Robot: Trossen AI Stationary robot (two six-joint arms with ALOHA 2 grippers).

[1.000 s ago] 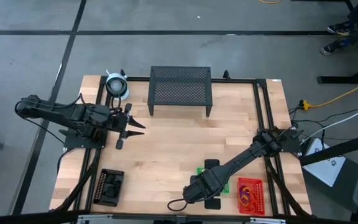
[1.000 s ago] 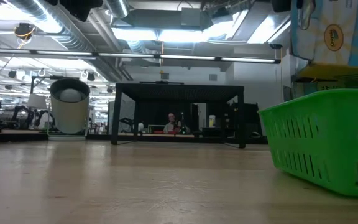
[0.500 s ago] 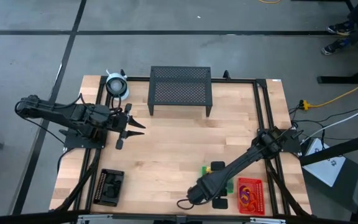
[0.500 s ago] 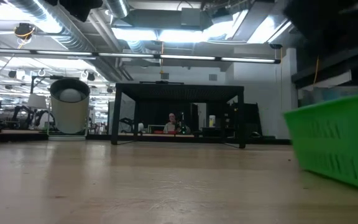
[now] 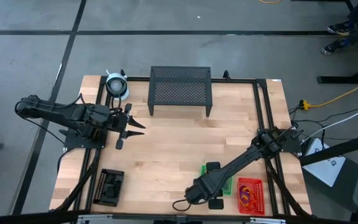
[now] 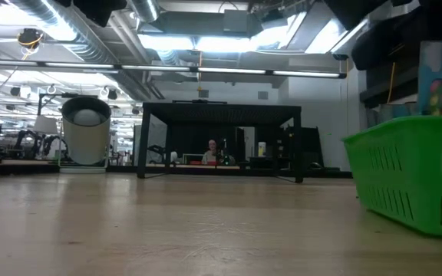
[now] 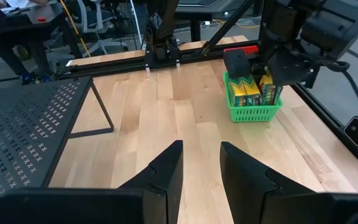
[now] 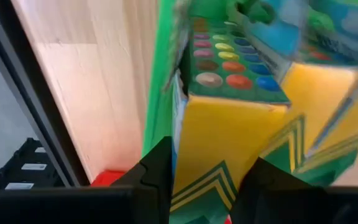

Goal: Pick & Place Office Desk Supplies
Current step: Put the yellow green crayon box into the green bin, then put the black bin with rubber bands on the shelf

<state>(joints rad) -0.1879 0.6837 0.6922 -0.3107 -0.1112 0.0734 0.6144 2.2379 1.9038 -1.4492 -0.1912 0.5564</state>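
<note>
A green tray (image 5: 227, 186) near the table's front right holds upright yellow-green crayon boxes (image 7: 244, 93). My right gripper (image 8: 213, 186) comes down from above into the tray (image 7: 253, 114) and is shut on one crayon box (image 8: 222, 137). In the low view that box (image 6: 440, 80) shows above the tray's rim (image 6: 413, 184). A red tray (image 5: 250, 194) with loops sits just right of the green one. A black tray (image 5: 110, 186) lies at the front left. My left gripper (image 5: 132, 132) hovers open over the table's left part, holding nothing (image 7: 201, 163). My right gripper pinches the crayon box between its two fingers (image 8: 157, 180), one on each side of the yellow face (image 8: 216, 168). The fingers slant steeply down from above. The box stands nearly upright, its lower end inside the green tray beside another box (image 8: 328, 93).
A black mesh stand (image 5: 180, 87) on legs is at the table's far middle, with a whitish roll (image 5: 115, 84) to its left. Bare wood lies between the stand and the trays. Black rails run along the table's left and right sides. A person (image 6: 212, 149) is far behind the table.
My right gripper has sunk toward the green tray with the crayon box, which now sits lower, at the tray's rim. The green tray has slid a little toward the table's right edge.
</note>
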